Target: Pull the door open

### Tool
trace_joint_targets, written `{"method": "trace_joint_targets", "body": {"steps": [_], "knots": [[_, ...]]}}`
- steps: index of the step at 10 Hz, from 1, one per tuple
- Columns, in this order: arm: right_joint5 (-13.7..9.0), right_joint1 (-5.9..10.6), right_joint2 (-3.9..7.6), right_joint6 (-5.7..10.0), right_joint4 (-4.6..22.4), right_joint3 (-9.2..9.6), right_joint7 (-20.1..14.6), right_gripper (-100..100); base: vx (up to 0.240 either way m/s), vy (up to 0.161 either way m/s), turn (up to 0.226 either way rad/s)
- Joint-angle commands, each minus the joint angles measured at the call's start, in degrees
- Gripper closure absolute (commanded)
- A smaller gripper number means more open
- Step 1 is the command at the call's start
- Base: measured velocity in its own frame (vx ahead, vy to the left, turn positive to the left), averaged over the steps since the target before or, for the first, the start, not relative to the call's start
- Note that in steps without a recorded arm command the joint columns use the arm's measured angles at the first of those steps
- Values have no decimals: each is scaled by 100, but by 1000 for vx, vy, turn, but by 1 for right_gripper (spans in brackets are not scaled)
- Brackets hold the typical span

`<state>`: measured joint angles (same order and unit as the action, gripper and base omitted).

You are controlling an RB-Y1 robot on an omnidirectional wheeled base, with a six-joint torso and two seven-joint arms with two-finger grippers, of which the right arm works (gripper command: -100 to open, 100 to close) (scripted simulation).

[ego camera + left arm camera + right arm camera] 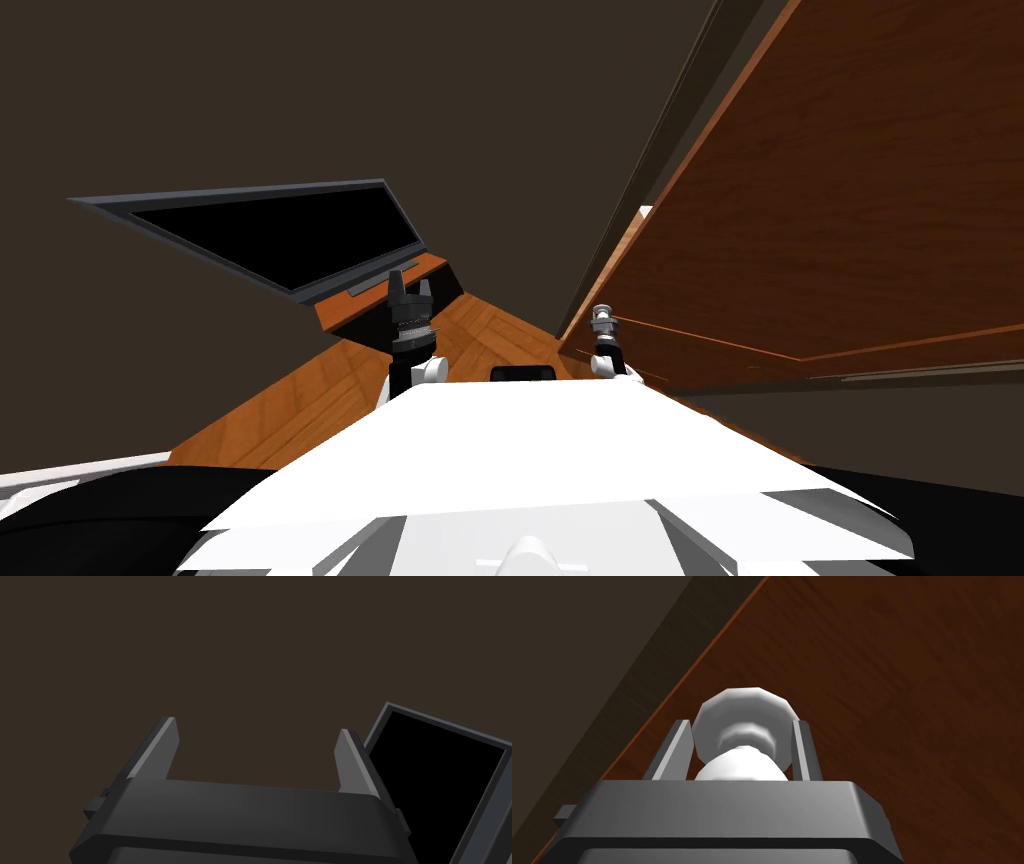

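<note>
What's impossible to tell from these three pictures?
- Right wrist view: the right claw hides the near end of the knob.
- Head view: the far side of the door is cut off by the right edge.
- Left wrist view: the framed black area is cut off by the corner.

The light is dim and even. The wall [300, 100] is one flat tone of dark brown. The door [850, 200] reads deep red-brown with faint grain, while the floor [330, 390] is a brighter orange wood. The knob [744, 721] is the lightest thing, white at its rim and fading to soft grey at the neck. The left gripper [257, 726] has a dark body with a faint gradient, paler along its upper edge. In the head view the wide lens splays the door and the screen frame [405, 215] toward the corners, and the frame encloses a pure black area [290, 230].
</note>
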<state>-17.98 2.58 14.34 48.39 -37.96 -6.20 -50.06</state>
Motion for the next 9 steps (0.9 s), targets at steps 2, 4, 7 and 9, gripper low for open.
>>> {"method": "trace_joint_targets", "body": {"steps": [2,4,7,9], "knots": [[-106,18,19,4,140,14,-350,100,-44,-8,60],[-181,20,26,-2,145,27,-584,100,-38,-13,57],[-326,24,40,-15,155,53,-1050,100,-53,-14,65],[-398,26,48,-21,160,66,-1283,100,-36,-9,50]]}}
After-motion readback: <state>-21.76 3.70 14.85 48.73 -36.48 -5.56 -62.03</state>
